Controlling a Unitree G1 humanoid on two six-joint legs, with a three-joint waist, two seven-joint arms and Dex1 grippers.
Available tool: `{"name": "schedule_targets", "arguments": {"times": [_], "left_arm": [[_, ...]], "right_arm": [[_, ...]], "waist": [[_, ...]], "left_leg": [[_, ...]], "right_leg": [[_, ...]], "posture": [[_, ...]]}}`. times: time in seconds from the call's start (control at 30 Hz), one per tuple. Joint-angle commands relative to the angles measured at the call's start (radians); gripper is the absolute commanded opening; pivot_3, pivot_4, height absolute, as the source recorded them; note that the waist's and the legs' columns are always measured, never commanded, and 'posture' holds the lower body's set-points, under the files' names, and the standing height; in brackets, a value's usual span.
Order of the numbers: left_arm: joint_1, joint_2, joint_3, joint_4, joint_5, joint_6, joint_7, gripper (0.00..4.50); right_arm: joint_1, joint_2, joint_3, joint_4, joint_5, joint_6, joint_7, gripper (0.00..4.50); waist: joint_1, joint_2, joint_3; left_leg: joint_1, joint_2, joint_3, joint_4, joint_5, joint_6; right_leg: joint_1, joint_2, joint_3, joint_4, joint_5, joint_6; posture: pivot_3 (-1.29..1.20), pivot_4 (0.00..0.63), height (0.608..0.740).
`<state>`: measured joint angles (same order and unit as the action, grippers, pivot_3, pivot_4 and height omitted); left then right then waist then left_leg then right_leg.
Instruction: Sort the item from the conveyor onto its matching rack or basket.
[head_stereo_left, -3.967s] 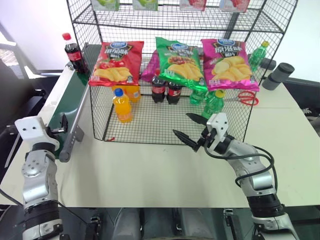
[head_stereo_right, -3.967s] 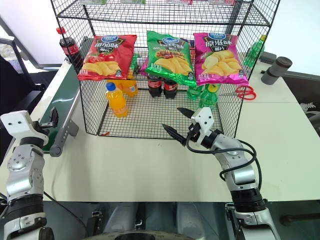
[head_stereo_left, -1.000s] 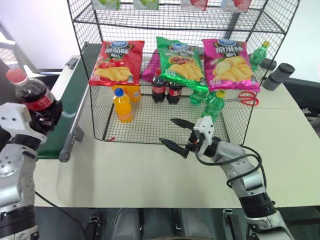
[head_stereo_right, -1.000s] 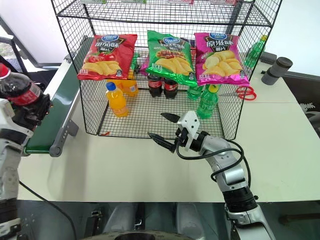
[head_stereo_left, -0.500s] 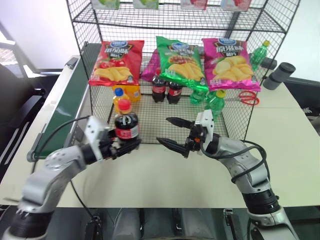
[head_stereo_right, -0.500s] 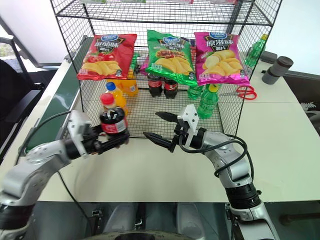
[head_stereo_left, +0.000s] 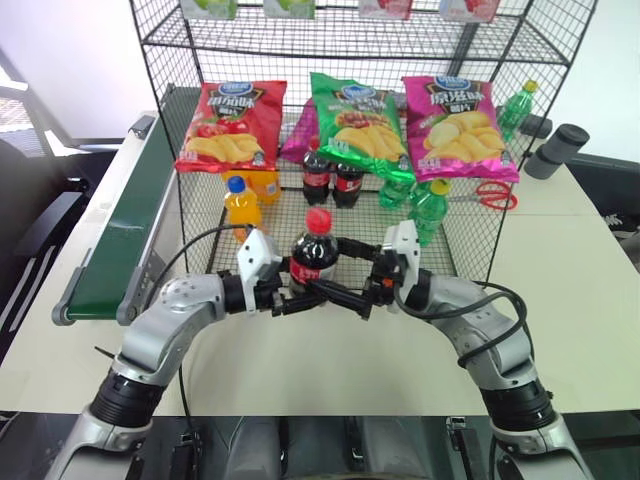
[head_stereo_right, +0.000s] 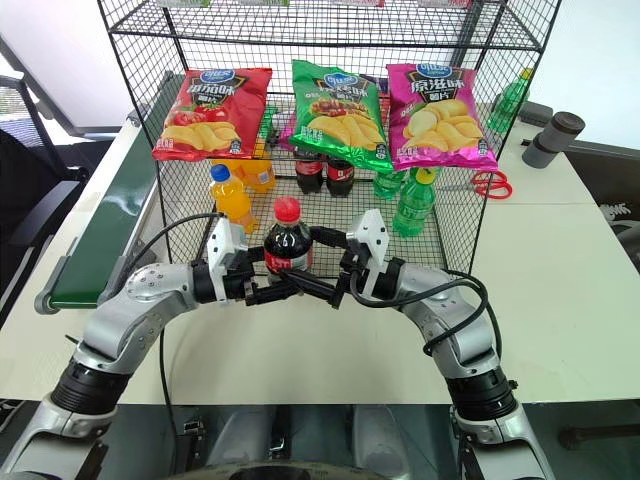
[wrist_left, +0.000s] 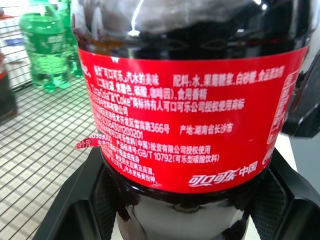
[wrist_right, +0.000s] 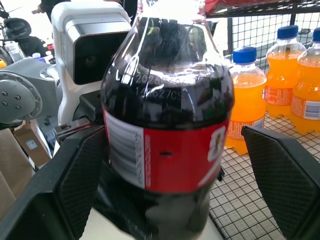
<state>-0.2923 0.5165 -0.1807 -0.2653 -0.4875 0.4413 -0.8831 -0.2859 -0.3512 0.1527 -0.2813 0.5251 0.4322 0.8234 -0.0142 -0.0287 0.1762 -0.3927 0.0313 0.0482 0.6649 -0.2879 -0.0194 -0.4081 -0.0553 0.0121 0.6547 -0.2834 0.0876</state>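
Before the rack's front fence, above the tabletop: both arms meet at mid-scene.
Left arm: elbow bent, forearm reaching inward toward the centre, wrist roughly level.
Left gripper (head_stereo_left: 283, 300): fingers clamped on the lower body of the cola bottle (head_stereo_left: 313, 256), below its red label.
Cola bottle: upright, red cap on top, held clear of the table (head_stereo_left: 560, 270), well apart from the conveyor (head_stereo_left: 125, 215).
Right arm: elbow bent, forearm reaching inward from the opposite side, gripper pointing level at the bottle.
Right gripper (head_stereo_left: 345, 272): fingers spread wide, one on each side of the bottle, not pressing it.
Rack (head_stereo_left: 480, 225): bottom tier holds two cola bottles (head_stereo_left: 330, 178), orange soda bottles (head_stereo_left: 243, 205) and green bottles (head_stereo_left: 425, 205); chip bags (head_stereo_left: 352, 122) hang above.
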Motion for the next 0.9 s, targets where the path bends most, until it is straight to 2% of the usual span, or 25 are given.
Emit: {"name": "schedule_targets", "arguments": {"times": [0.03,0.1,0.2,0.27,0.37,0.47,0.7,0.9], "left_arm": [[-0.031,-0.011,0.009,-0.028,0.008,-0.04,-0.016,2.87],[-0.033,-0.016,0.01,-0.028,0.018,-0.041,-0.019,2.87],[-0.034,-0.022,0.012,-0.032,0.027,-0.037,-0.02,2.86],[-0.034,-0.024,0.015,-0.032,0.029,-0.033,-0.022,2.86],[-0.036,-0.025,0.019,-0.033,0.01,-0.005,-0.031,2.86],[-0.037,-0.02,0.023,-0.033,0.005,0.015,-0.036,4.42],[0.036,0.039,0.073,-0.005,0.085,-0.032,0.011,4.46],[0.172,0.049,0.24,-0.011,0.088,-0.072,0.121,4.46]], "right_arm": [[-0.013,0.012,-0.001,-0.048,0.02,0.0,0.0,4.5],[-0.014,0.013,-0.001,-0.046,0.03,0.006,0.008,4.5],[-0.015,0.015,0.0,-0.045,0.038,0.013,0.014,3.66],[-0.016,0.016,0.001,-0.044,0.037,0.012,0.014,2.9],[-0.019,0.02,0.003,-0.039,0.017,-0.002,0.001,2.89],[-0.022,0.026,0.002,-0.032,0.003,-0.015,-0.008,2.89],[-0.05,0.064,-0.028,0.063,-0.099,-0.123,-0.086,2.89],[-0.089,0.116,-0.025,0.289,-0.27,-0.329,-0.201,2.89]], "waist": [[0.0,0.0,0.0],[0.001,0.0,0.0],[0.001,0.0,0.0],[0.001,0.0,0.0],[0.0,0.0,0.0],[0.001,0.0,0.0],[-0.003,0.0,0.0],[-0.002,0.0,0.0]], "left_leg": [[0.0,0.0,0.0,0.0,0.0,0.0],[0.0,0.0,0.0,0.0,0.0,0.0],[0.0,0.0,0.0,0.0,0.0,0.0],[0.0,0.0,0.0,0.0,0.0,0.0],[0.0,0.0,0.0,0.0,0.0,0.0],[0.0,0.0,0.0,0.0,0.0,0.0],[0.001,0.001,0.0,0.0,0.0,0.0],[0.0,0.001,0.0,0.0,0.0,0.0]], "right_leg": [[0.0,0.0,0.0,0.0,0.0,0.0],[0.0,0.0,0.0,0.0,0.0,0.0],[0.0,0.0,0.0,0.0,0.0,0.0],[0.0,0.0,0.0,0.0,0.0,0.0],[0.0,0.0,0.0,0.0,0.0,0.0],[0.0,0.001,0.0,0.0,0.0,0.0],[0.0,0.002,0.001,0.0,0.0,0.0],[-0.001,0.0,0.001,0.0,0.0,0.0]], "posture": [[0.0,0.15,0.74],[0.0,0.15,0.74],[0.0,0.15,0.74],[0.0,0.15,0.74],[0.0,0.15,0.74],[0.0,0.15,0.74],[0.0,0.15,0.74],[0.0,0.15,0.74]]}}
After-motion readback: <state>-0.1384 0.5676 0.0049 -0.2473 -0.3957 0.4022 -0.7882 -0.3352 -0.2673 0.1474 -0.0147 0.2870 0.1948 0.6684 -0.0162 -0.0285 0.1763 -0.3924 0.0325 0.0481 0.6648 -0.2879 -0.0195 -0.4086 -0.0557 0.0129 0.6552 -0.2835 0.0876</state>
